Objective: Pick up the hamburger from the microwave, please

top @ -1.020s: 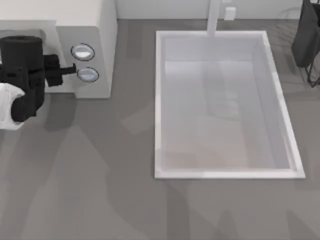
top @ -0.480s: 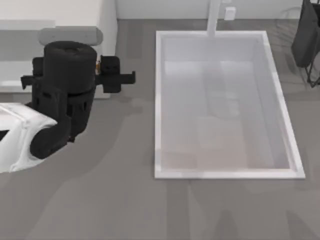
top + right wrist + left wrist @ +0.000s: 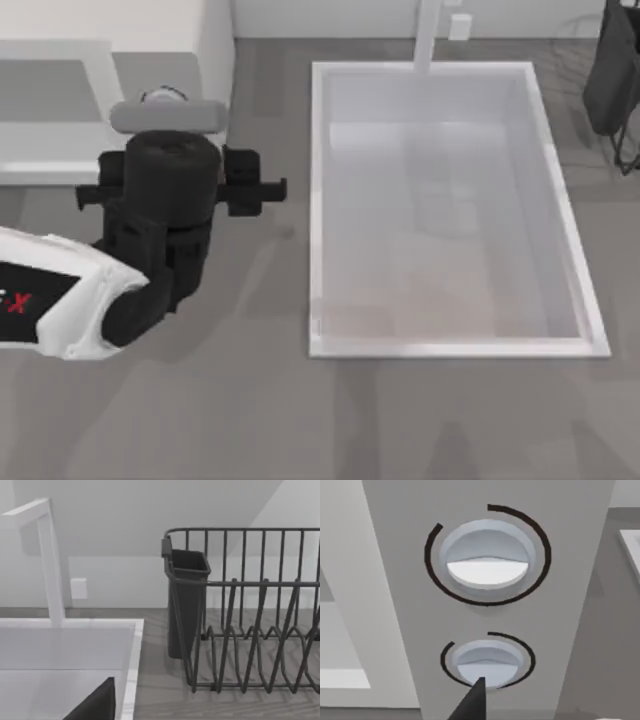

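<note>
Left gripper (image 3: 165,190) is hovering at upper left of the top view, before the microwave (image 3: 150,30) panel (grip: cannot tell). Its wrist view is showing both knobs (image 3: 487,562) close up, while the top view is showing one. Where the hamburger is: cannot tell. Right gripper (image 3: 95,706) is idling by the sink (image 3: 131,645) and rack (image 3: 250,630).

A grey countertop (image 3: 300,420) runs under soft, even light, with a large white rectangular sink basin (image 3: 320,200) sunk into it — a white square-section faucet (image 3: 47,555) and a dark wire dish rack (image 3: 250,630) against the pale wall (image 3: 125,520).
</note>
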Action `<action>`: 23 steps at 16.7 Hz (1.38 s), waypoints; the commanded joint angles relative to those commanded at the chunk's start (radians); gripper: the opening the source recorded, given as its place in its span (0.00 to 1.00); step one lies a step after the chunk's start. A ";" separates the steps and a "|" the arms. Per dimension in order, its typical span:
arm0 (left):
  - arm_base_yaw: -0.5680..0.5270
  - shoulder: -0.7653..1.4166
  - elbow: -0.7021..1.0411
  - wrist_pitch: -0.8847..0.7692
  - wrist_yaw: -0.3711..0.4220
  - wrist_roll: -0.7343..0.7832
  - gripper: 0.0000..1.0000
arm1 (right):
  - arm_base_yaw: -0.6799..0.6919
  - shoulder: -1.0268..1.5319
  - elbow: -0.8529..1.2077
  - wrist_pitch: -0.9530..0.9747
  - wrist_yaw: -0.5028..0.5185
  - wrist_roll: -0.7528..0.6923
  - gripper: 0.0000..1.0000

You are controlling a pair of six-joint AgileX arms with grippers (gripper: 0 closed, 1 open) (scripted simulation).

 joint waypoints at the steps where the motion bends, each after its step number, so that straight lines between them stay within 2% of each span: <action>1: -0.003 0.046 -0.014 0.069 0.001 0.000 0.00 | 0.000 0.000 0.000 0.000 0.000 0.000 1.00; 4: -0.012 0.178 -0.061 0.277 0.004 -0.001 0.00 | 0.000 0.000 0.000 0.000 0.000 0.000 1.00; 7: -0.015 0.276 -0.103 0.417 0.010 0.000 0.00 | 0.000 0.000 0.000 0.000 0.000 0.000 1.00; 13: -0.016 0.312 -0.121 0.463 0.013 0.000 0.00 | 0.000 0.000 0.000 0.000 0.000 0.000 1.00; 23: -0.016 0.312 -0.121 0.463 0.013 0.000 0.75 | 0.000 0.000 0.000 0.000 0.000 0.000 1.00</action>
